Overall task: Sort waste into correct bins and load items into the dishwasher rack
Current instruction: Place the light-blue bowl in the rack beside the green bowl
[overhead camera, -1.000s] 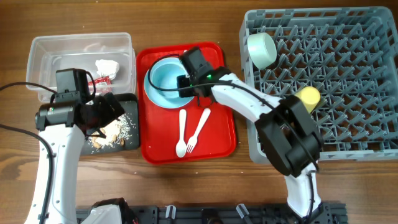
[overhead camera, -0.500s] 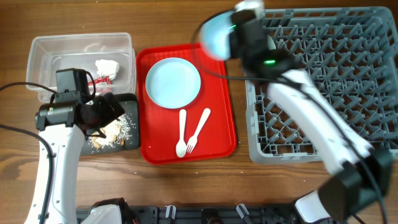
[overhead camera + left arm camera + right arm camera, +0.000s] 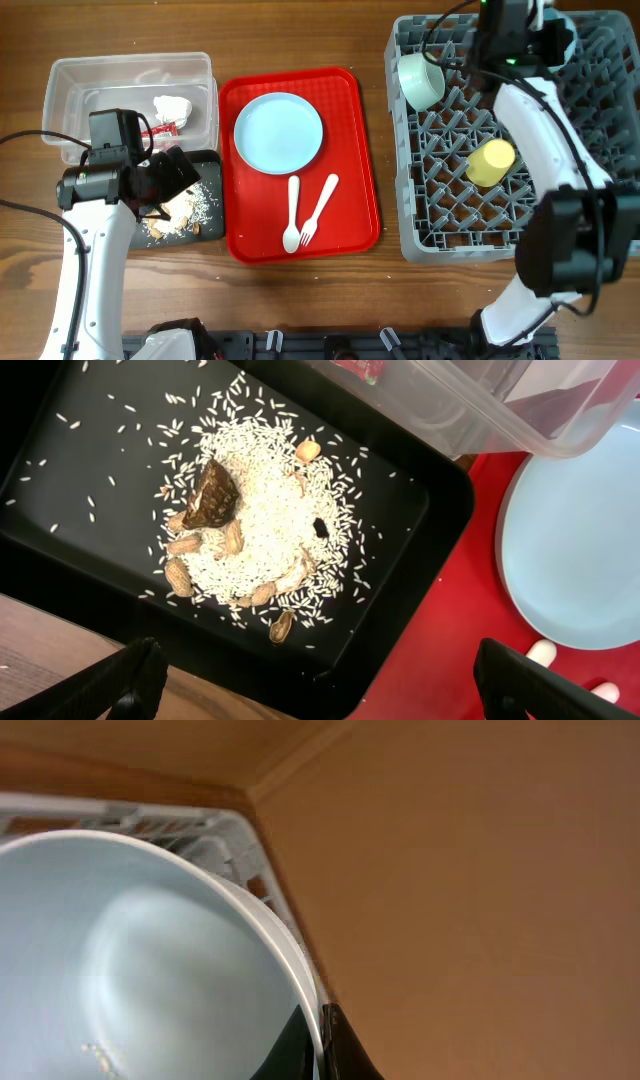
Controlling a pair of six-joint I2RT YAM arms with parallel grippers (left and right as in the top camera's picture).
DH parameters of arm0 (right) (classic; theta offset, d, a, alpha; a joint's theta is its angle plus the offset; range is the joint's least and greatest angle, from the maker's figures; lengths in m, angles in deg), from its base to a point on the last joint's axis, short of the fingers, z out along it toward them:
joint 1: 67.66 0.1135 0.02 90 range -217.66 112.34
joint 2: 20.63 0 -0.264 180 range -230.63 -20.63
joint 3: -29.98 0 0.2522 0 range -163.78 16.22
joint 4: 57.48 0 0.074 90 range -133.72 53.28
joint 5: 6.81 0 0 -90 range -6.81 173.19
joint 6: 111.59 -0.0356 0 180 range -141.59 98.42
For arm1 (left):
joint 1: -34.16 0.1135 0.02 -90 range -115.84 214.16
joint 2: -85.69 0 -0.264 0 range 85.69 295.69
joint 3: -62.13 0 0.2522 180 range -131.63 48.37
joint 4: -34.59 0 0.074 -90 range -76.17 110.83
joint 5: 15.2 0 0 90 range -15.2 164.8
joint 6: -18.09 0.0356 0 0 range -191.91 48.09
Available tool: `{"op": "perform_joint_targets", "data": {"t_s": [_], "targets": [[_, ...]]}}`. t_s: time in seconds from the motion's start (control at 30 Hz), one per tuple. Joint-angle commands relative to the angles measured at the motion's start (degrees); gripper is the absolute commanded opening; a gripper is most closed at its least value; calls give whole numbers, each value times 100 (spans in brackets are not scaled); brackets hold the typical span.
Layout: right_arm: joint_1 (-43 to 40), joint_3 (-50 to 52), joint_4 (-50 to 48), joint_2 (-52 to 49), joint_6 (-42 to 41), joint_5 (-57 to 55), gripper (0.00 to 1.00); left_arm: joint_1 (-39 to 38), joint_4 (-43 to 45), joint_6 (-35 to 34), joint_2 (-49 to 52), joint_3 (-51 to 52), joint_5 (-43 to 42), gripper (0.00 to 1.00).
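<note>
**Overhead: blue bowl held over the rack's far edge**

Pinches the small pale blue bowl by its rim in the right gripper, jaws closed down to the thickness of the wall, a dark finger on either side. Holds it above the far right part of the dishwasher rack, probably tipped so that it can go in on edge between the pegs. Cannot tell whether it touches the rack. Shares that rack with a mint-green bowl on its side at the far left corner and a yellow cup lying near the middle, both well apart from the held bowl.

Leaves on the red tray a pale blue plate, with a white spoon and fork side by side just below it, judged not yet loaded.

Hangs the left gripper over the black tray, jaws spread wide and grasping nothing, above the food scraps: rice, peanuts and a brown lump. Looks parked rather than reaching. Shows a white tissue and a red wrapper lying in the clear tub just beside, so the sorting seems done.
</note>
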Motion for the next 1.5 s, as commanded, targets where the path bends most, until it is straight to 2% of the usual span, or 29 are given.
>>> {"op": "perform_joint_targets", "data": {"t_s": [0.0, 0.23, 0.43, 0.5, 0.53, 0.6, 0.73, 0.8, 0.9, 1.03, 1.3, 1.37, 1.43, 1.47], "targets": [[107, -15, -61, -560, 22, -238, 4, 28, 15, -59, -68, -15, 52, 100], [586, 17, -37, -1008, -234, -76, 5, 26, 15, -59, -68, -15, 52, 100], [870, 151, 267, -1012, -710, 103, 17, 26, 15, -57, -68, -15, 52, 100], [859, 149, 232, -986, -789, 4, 6, 26, 13, -57, -68, -15, 52, 100], [828, 149, 136, -966, -776, -162, 4, 28, 11, -57, -68, -15, 52, 100], [688, 144, -330, -925, -306, -623, 4, 26, 13, -57, -68, -15, 52, 100], [389, 144, -1589, -925, 1366, -986, 4, 26, 15, -57, -68, -15, 52, 100], [315, 144, -1965, -925, 1657, -1075, 4, 28, 15, -57, -68, -15, 52, 100], [328, 155, -1869, -940, 1652, -813, 4, 26, 17, -57, -68, -15, 52, 100], [334, 157, -1554, -1108, 1318, -767, 4, 26, 15, -57, -68, -15, 52, 100], [608, 157, -761, -1185, 144, -326, 5, 26, 13, -57, -68, -15, 52, 100], [726, 157, -562, -1185, -280, -299, 9, 26, 13, -57, -68, -15, 52, 100], [822, 157, -431, -1185, -448, -295, 26, 26, 13, -57, -68, -15, 52, 100], [857, 157, -400, -1182, -448, -295, 29, 26, 13, -57, -68, -15, 52, 100]]}}
